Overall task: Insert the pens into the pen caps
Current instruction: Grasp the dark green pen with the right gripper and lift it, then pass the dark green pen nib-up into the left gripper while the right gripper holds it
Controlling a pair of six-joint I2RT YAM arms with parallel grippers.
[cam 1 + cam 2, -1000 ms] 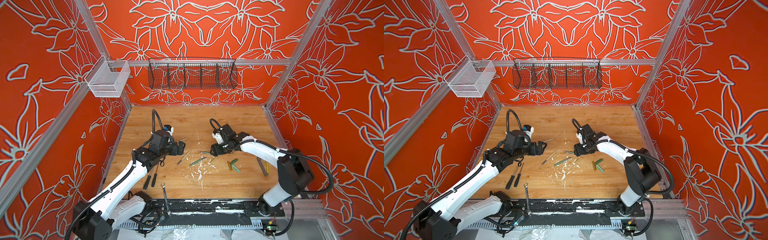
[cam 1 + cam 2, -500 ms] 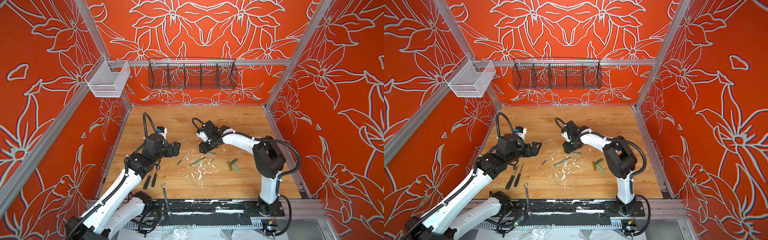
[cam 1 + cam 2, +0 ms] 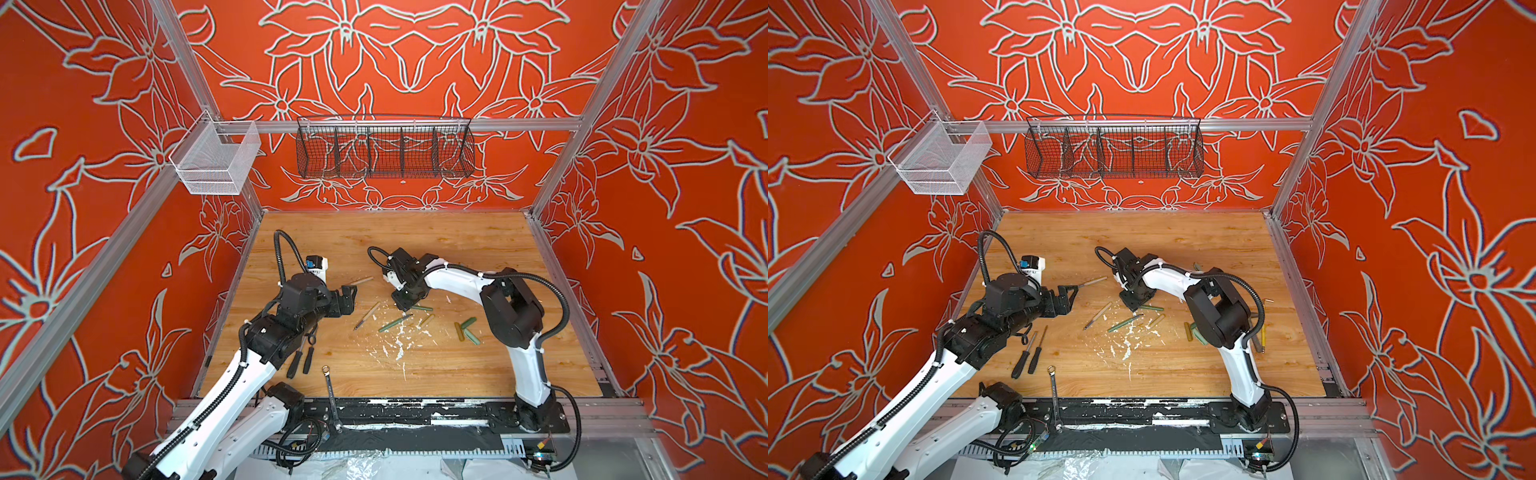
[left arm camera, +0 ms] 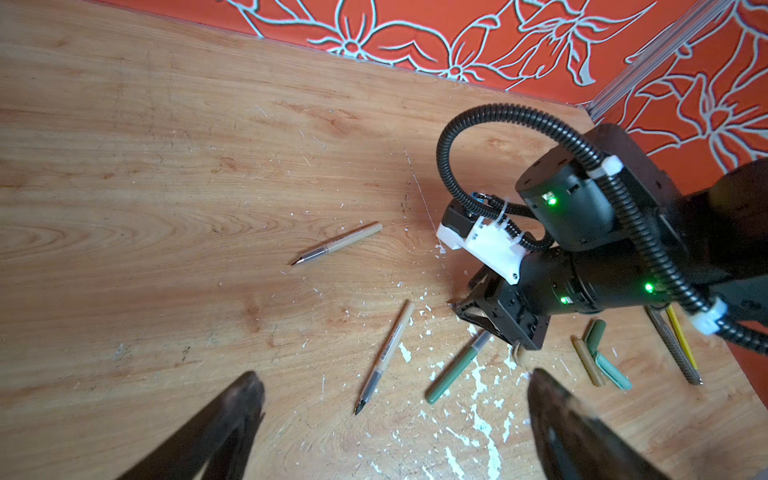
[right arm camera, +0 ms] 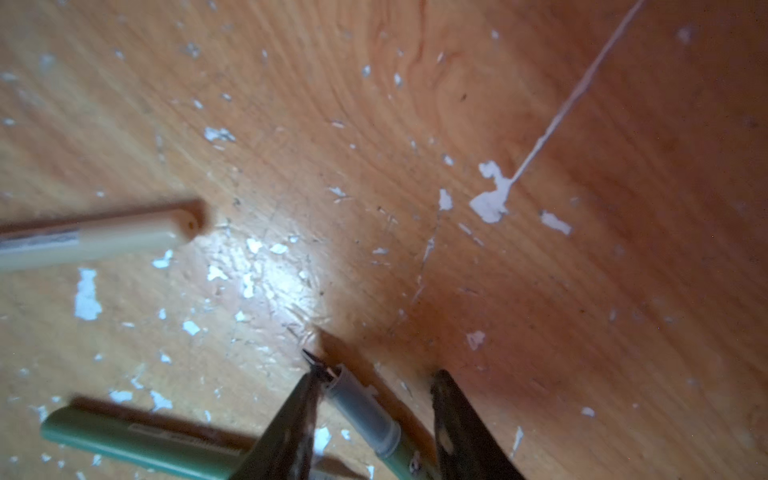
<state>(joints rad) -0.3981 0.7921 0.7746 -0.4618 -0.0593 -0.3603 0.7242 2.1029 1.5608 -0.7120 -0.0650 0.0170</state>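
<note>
Several pens lie on the wooden table in both top views: a beige pen (image 3: pixel 360 281) at the back, another beige pen (image 3: pixel 368 316), a green pen (image 3: pixel 395 323) among paint flecks, and a green pen (image 3: pixel 420 308) under my right gripper (image 3: pixel 405 305). In the right wrist view that green pen's grey front (image 5: pixel 365 415) lies between the fingers of my right gripper (image 5: pixel 376 376). One finger touches it and a gap shows at the other. The pen caps (image 3: pixel 465 330) lie in a small cluster to the right, and a beige cap (image 3: pixel 427 320) is nearer. My left gripper (image 4: pixel 395 380) hangs wide open above the table with nothing in it.
Two black-handled screwdrivers (image 3: pixel 301 359) and a silver wrench (image 3: pixel 331 395) lie at the front left. More tools (image 3: pixel 1260 332) lie beside the right arm. White paint flecks (image 3: pixel 395 340) are scattered mid-table. A black wire basket (image 3: pixel 384 147) and a white mesh basket (image 3: pixel 216 160) hang on the walls.
My right gripper has moved left, come down over the green pen, and its jaws have narrowed around the pen. The left gripper has drawn back slightly to the left and stays open.
</note>
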